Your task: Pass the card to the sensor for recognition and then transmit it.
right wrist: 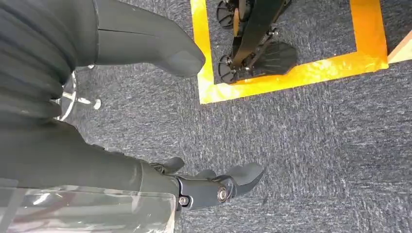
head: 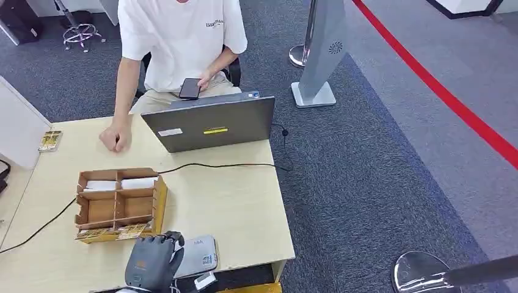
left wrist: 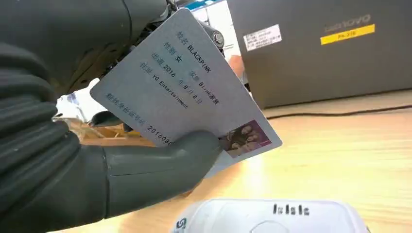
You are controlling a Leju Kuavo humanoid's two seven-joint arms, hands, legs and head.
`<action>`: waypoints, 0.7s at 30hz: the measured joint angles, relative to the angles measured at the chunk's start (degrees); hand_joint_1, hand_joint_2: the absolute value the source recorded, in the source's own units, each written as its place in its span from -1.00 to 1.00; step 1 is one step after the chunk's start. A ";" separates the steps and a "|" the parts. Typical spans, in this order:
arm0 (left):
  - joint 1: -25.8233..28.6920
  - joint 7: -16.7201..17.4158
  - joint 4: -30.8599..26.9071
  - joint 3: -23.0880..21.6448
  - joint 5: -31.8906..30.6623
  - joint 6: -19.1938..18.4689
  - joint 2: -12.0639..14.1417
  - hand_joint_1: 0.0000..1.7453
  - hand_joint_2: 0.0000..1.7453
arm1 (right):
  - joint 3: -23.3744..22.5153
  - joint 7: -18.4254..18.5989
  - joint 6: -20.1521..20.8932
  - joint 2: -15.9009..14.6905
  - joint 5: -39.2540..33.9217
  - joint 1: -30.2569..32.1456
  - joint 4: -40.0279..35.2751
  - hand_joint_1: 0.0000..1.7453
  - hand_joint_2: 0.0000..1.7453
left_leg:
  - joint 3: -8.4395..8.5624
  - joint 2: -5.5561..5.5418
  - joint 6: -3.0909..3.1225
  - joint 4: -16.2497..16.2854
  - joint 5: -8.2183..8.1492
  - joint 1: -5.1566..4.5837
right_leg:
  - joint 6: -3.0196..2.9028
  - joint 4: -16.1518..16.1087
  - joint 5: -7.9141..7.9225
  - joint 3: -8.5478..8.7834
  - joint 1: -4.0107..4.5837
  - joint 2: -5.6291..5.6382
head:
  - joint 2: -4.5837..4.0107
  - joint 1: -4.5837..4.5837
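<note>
My left hand (head: 153,261) hovers at the table's near edge, just above the grey-white card sensor (head: 196,256). In the left wrist view it (left wrist: 121,160) pinches a pale grey ID card (left wrist: 189,82) between thumb and fingers, printed side showing, with a small photo near one corner. The card is tilted and held a little above the sensor (left wrist: 267,217), not touching it. My right hand (right wrist: 204,184) hangs beside the table over the carpet, fingers spread and holding nothing.
A cardboard divider box (head: 119,204) with cards and white packs stands just beyond my left hand. A grey laptop (head: 211,122) stands at the far edge with a seated person (head: 177,43) behind it, one hand (head: 116,139) on the table. A black cable (head: 220,165) crosses the tabletop.
</note>
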 joint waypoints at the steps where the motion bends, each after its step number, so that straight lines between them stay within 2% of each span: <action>1: 0.13 0.07 0.13 0.00 0.22 0.00 0.00 1.00 1.00 | 0.04 0.00 0.00 0.00 0.00 0.00 0.00 -1.00 1.00 | 0.00 0.00 0.00 0.00 0.00 0.00 | 0.00 0.00 0.00 0.00 0.00 0.00 | 0.00 0.00; 21: 1.63 2.47 2.08 -0.94 6.69 -0.31 2.23 1.00 1.00 | 0.55 -0.46 -0.28 0.00 0.07 -0.03 0.35 -1.00 1.00 | 0.00 0.00 0.00 0.00 0.00 0.00 | 0.00 0.00 0.00 0.01 0.00 0.00 | 0.00 0.00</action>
